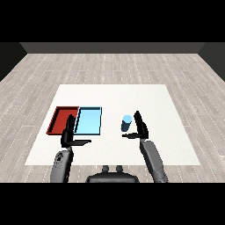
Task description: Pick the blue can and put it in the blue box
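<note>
Nearest the viewpoint, the two grey forearms rise from the lower corners. The right hand (pixel 140 126) stands upright just beside the blue can (pixel 126 123), fingers straight, thumb reaching out below the can toward its base; the hand is wide and holds nothing. Whether the thumb touches the can cannot be told. The left hand (pixel 70 134) is likewise wide and idle, fingers raised, thumb out, standing in front of the near edges of the trays.

Judgement: the step in hand is the approach to the grasp. The next move calls for the right hand to curl round the can, lift it, and carry it left to the light blue tray.

The can stands upright on the white table (pixel 167 145), to the right of the trays and apart from them. The light blue tray (pixel 89 121) lies beside the red tray (pixel 61 118), edges adjoining. Both trays appear to hold nothing.
</note>
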### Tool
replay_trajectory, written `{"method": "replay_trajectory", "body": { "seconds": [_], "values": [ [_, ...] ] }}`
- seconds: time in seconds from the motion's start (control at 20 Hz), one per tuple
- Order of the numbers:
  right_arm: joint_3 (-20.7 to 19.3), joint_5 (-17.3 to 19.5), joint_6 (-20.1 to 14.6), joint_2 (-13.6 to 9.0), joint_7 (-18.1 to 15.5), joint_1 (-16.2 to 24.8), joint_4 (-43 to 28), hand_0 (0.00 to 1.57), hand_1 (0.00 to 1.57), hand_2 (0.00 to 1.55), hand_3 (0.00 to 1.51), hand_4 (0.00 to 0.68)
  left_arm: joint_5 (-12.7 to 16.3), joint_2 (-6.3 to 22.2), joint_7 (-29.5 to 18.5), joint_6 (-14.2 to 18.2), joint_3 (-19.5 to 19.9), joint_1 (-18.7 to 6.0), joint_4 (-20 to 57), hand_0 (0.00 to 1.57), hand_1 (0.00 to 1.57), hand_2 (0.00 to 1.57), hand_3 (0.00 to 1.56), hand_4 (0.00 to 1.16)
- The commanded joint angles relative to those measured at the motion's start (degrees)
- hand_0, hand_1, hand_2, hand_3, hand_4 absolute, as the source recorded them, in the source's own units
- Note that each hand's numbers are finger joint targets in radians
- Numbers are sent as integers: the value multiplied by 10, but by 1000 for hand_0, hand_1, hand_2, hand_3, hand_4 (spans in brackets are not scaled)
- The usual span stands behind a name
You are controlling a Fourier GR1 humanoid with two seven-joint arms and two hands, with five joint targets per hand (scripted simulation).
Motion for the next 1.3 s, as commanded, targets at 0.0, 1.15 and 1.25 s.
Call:
{"method": "replay_trajectory", "body": {
  "seconds": [0.0, 1.15, 1.25],
  "values": [
    [-28, -10, -12, 5, 14, -49, 65, 0, 0, 0, 0, 0, 7, 8, -38, -9, 22, -16, 57, 0, 0, 0, 0, 0],
    [-56, -78, -9, 6, -60, -144, 277, 0, 0, 0, 0, 0, -15, -20, -26, 18, -18, 53, -29, 0, 0, 0, 0, 0],
    [-96, -78, 30, -18, -76, -190, 345, 0, 0, 0, 0, 0, -1, 0, -11, 5, 5, 18, -17, 0, 0, 0, 0, 0]
  ]
}}
